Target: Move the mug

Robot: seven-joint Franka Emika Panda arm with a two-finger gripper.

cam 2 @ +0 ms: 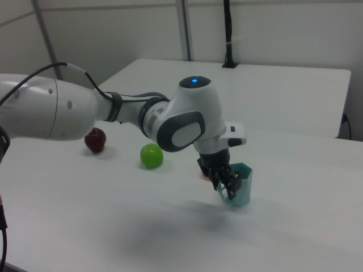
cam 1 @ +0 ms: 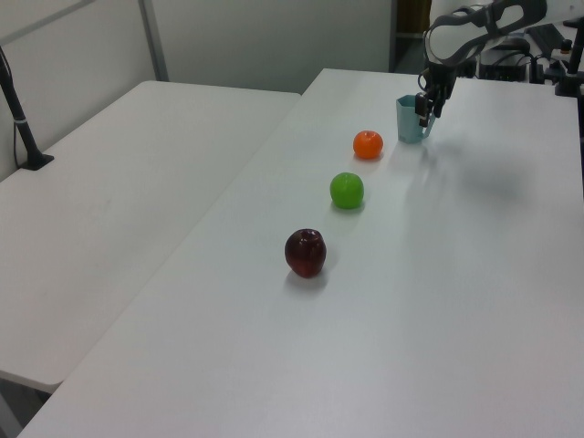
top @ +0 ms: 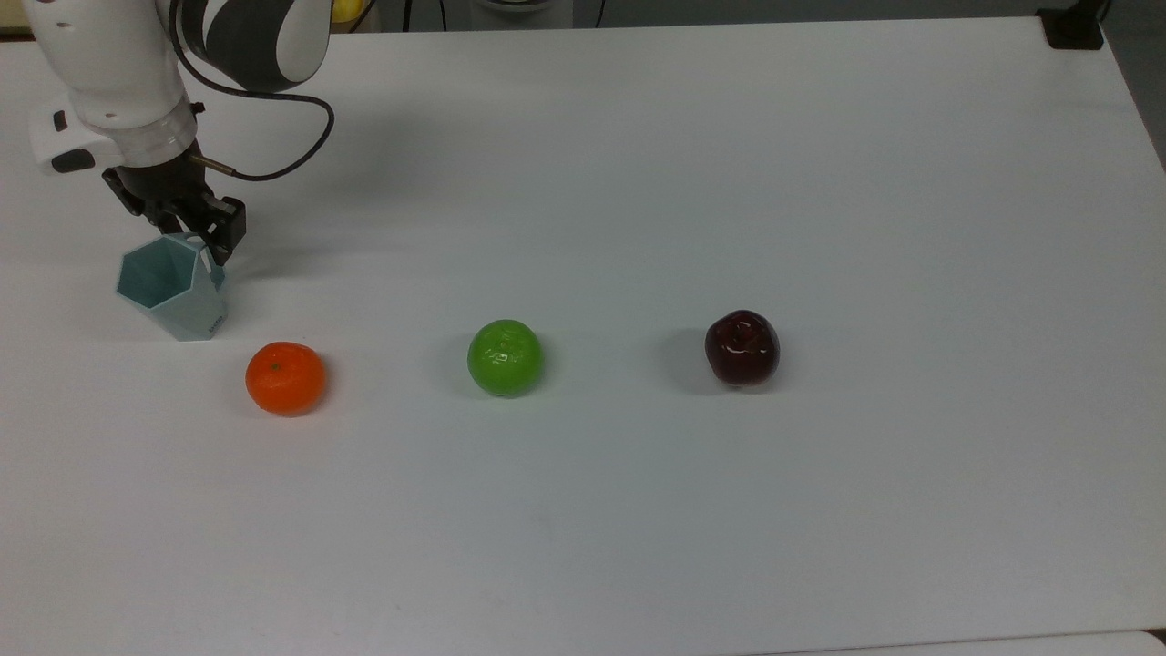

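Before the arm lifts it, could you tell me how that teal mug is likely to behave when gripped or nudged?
The mug looks rigid, so it should not flex. Its body tapers to a narrow base, so a sideways nudge may tip it. The gripper is at the thin flat handle; held there, it might swing.

Robotics lab, plain white tables [cam 1: 137, 182], bare partition walls [cam 2: 272, 28], robot arm [cam 2: 113, 113] mounted at table

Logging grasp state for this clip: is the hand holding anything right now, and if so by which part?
No, nothing is held yet. The hand is down at the mug, at its handle side, but a closed grip isn't visible. The mug stands on the table.
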